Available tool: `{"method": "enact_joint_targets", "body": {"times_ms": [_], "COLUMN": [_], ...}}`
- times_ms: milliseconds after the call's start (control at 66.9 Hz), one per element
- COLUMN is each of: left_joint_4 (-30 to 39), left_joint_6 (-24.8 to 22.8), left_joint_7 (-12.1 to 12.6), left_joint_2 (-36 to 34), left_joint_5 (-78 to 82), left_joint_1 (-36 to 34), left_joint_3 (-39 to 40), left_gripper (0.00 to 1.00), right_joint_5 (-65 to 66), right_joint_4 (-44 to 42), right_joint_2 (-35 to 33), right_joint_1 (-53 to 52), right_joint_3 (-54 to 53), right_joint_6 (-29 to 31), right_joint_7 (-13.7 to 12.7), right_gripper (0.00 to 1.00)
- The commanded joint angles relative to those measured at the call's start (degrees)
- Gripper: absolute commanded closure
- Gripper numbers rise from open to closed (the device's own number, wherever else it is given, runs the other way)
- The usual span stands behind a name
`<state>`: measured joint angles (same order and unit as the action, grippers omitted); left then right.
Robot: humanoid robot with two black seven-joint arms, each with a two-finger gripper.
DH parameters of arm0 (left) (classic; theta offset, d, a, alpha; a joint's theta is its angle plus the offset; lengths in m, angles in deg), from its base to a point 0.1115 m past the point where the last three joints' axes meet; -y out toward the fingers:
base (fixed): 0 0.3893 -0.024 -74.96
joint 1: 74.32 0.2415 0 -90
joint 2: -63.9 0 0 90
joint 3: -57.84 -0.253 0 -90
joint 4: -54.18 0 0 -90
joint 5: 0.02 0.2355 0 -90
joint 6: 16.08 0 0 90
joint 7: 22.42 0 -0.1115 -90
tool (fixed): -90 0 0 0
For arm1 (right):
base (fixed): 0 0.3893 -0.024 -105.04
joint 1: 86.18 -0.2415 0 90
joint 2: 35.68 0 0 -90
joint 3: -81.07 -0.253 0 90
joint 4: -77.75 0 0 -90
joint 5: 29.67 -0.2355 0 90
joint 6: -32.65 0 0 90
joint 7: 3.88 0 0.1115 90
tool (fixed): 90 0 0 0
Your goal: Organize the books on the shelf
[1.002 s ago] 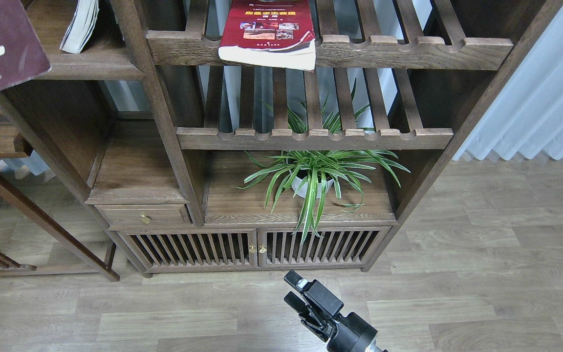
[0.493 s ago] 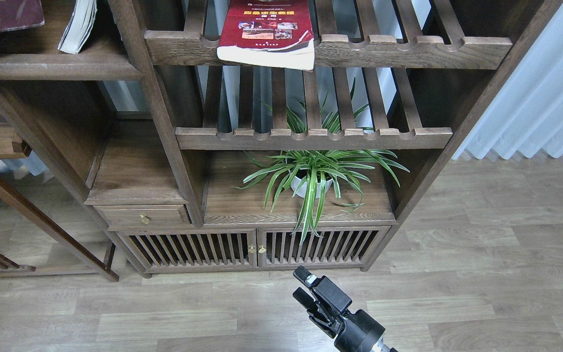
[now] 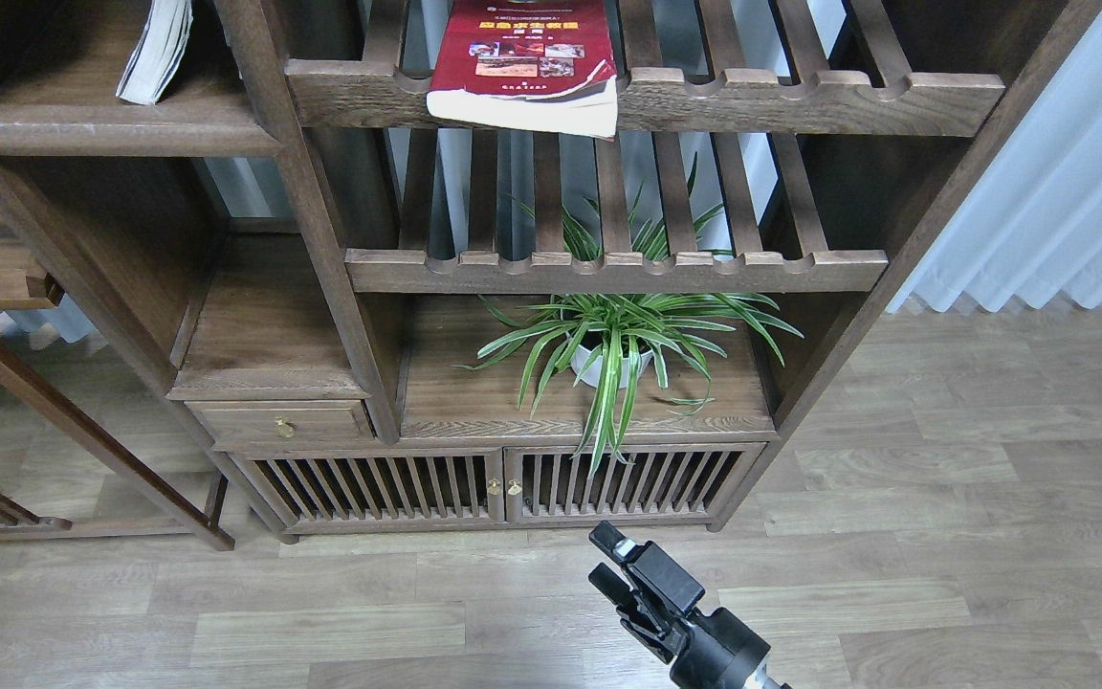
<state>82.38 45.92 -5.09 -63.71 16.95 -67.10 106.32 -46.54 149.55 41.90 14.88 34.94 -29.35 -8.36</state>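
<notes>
The bright red book with small photos (image 3: 524, 59) lies flat on the top slatted rack, its front edge hanging over the notched rail. The pale lavender-white book (image 3: 157, 48) leans on the solid dark shelf (image 3: 111, 130) at the top left, only its page edge showing. The dark maroon book is out of view. My right gripper (image 3: 608, 560) is low at the bottom centre, over the floor in front of the cabinet, open and empty, far from both books. My left gripper is not in view.
A second slatted rack (image 3: 608, 271) sits below the top one. A spider plant in a white pot (image 3: 613, 359) stands on the cabinet top. Below are a small drawer (image 3: 283, 421) and slatted doors (image 3: 494, 483). White curtains (image 3: 1068, 182) hang at the right.
The maroon book, at the top left edge one second ago, has gone up and out of view. My right gripper has drifted a little to the right.
</notes>
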Motion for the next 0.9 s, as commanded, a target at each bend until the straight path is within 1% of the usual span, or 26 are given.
{"method": "enact_joint_targets", "body": {"times_ms": [0,120,314,419,449,464,478,493,523,598,673,688,763,882], "left_joint_4": [-3.14,-4.64,-4.73,-4.38,-4.11,-3.94,-3.85,-3.76,-3.76,-3.23,-2.35,-2.27,-2.27,-1.04], "left_joint_6": [-0.01,-0.01,-0.01,-0.01,-0.01,-0.01,-0.01,-0.01,-0.01,-0.01,-0.01,-0.01,-0.01,-0.01], "left_joint_7": [0.07,0.07,0.07,-0.28,-0.63,-0.80,-0.81,-0.81,-0.72,-0.81,-0.89,-0.89,-0.98,-0.98], "left_joint_2": [3.77,6.67,8.08,8.43,8.43,8.43,8.43,8.43,8.43,8.08,7.29,6.94,5.97,5.27], "left_joint_5": [0.00,0.00,-0.17,-0.18,-0.18,-0.18,-0.18,-0.18,-0.18,-0.35,-0.44,-0.44,-0.44,-0.97], "left_joint_1": [-0.10,-0.19,-0.45,-0.45,-0.62,-0.71,-0.80,-0.80,-0.89,-0.89,-0.54,-0.45,-0.45,0.60], "left_joint_3": [-0.22,-0.31,-0.40,-0.40,-0.57,-0.57,-0.57,-0.57,-0.57,-0.22,-0.05,0.13,0.13,0.31], "left_gripper": [0.96,0.96,0.93,0.81,0.76,0.71,0.69,0.65,0.62,0.51,0.45,0.41,0.37,0.35], "right_joint_5": [0.00,0.00,-0.53,-1.32,-1.41,-1.41,-1.41,-1.41,-1.41,-1.41,-1.41,-1.32,-1.32,-1.32], "right_joint_4": [0.01,0.01,0.01,0.01,0.01,0.01,0.01,0.01,0.01,0.01,0.01,0.01,0.01,0.01], "right_joint_2": [-1.11,-1.90,-3.31,-3.66,-3.75,-3.75,-3.75,-3.75,-3.75,-3.93,-3.93,-3.93,-4.02,-4.28], "right_joint_1": [0.54,1.07,1.86,2.13,2.13,2.13,2.13,2.04,2.04,2.04,2.04,2.04,2.04,2.04], "right_joint_3": [-0.02,-0.02,-0.11,-0.11,-0.11,-0.11,-0.11,-0.11,-0.11,-0.11,-0.11,-0.02,-0.02,-0.11], "right_joint_6": [0.00,0.00,0.00,0.00,0.00,0.00,0.00,0.00,0.00,0.00,0.00,0.00,0.00,0.00], "right_joint_7": [0.17,0.70,0.87,0.87,0.87,0.87,0.87,0.87,0.87,0.87,0.78,0.78,0.78,0.78], "right_gripper": [0.01,0.01,0.01,0.01,0.01,0.01,0.01,0.01,0.01,0.01,0.01,0.01,0.01,0.01]}}
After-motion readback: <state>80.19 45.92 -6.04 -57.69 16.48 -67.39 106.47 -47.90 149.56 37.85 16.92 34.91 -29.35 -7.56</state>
